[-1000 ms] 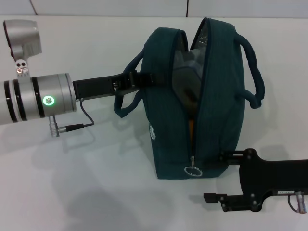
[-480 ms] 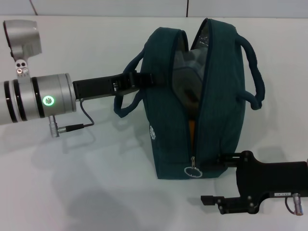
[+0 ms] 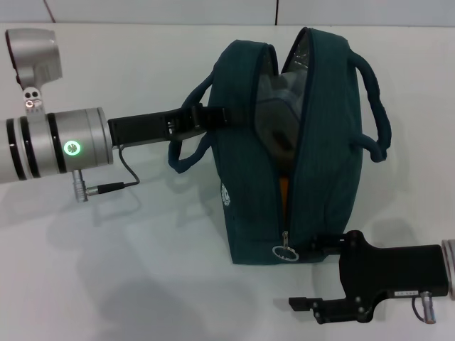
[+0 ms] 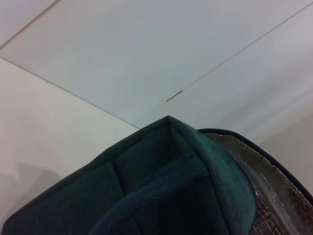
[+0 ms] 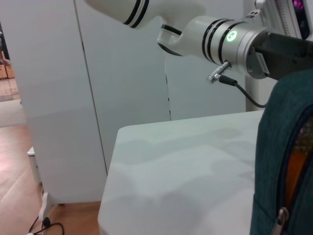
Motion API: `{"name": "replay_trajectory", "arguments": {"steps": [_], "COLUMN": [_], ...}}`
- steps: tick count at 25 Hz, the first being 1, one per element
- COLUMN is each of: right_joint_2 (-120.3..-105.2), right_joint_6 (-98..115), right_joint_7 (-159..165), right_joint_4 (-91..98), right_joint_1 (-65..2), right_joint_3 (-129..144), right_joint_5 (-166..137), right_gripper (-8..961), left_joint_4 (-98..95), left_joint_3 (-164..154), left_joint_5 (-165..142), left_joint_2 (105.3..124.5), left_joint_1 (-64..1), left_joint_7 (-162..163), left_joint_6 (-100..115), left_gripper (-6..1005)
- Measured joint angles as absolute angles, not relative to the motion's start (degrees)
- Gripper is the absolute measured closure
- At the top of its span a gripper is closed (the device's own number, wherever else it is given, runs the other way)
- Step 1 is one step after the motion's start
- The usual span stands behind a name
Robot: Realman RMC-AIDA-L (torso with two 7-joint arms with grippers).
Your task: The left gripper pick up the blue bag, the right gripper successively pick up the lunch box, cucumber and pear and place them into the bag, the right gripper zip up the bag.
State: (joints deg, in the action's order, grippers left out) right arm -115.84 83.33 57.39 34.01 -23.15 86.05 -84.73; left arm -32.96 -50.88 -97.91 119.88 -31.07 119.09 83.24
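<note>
Gaping teal blue bag [image 3: 313,142] — upright

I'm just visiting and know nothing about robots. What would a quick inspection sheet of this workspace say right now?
Surface: white table, bare around the bag.
Job's things: blue bag upright, zipper mostly open, ring pull at its near end; something orange shows through the gap; silver lining visible. Lunch box and cucumber not identifiable.
Clutter: nothing seen.
Grippers: left gripper shut on the bag's side at the handle; right gripper open, beside the bag's near end close to the pull.
Cables: short black cable at the left wrist; black cable on the floor.
Surroundings: white wall panels, wooden floor.
</note>
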Motion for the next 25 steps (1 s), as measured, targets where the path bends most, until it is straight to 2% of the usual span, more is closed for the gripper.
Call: {"name": "replay_trajectory", "arguments": {"steps": [14, 20, 25], "right_joint_2": [-115.84, -115.84, -115.84], "right_joint_6": [81.1, 80.6, 79.6], "right_joint_7": [57.4, 57.4, 57.4], "right_joint_4": [34.0, 34.0, 33.9], "right_joint_1": [-23.3, -23.8, -24.1], "right_joint_3": [87.0, 87.8, 88.7], "right_joint_5": [-81.9, -81.2, -80.9], "right_gripper": [278, 330, 472], "left_joint_4": [-32.7, -32.5, -32.5], "left_joint_3": [-50.9, -50.9, -50.9], "left_joint_5": [-97.9, -97.9, -97.8], "left_joint_2": [119.88, 119.88, 119.89], "left_joint_1": [-31.4, -31.4, -31.4], "left_joint_7": [119.1, 119.1, 118.9], "left_joint_6": [83.2, 83.2, 83.2], "left_gripper": [948, 948, 948]}}
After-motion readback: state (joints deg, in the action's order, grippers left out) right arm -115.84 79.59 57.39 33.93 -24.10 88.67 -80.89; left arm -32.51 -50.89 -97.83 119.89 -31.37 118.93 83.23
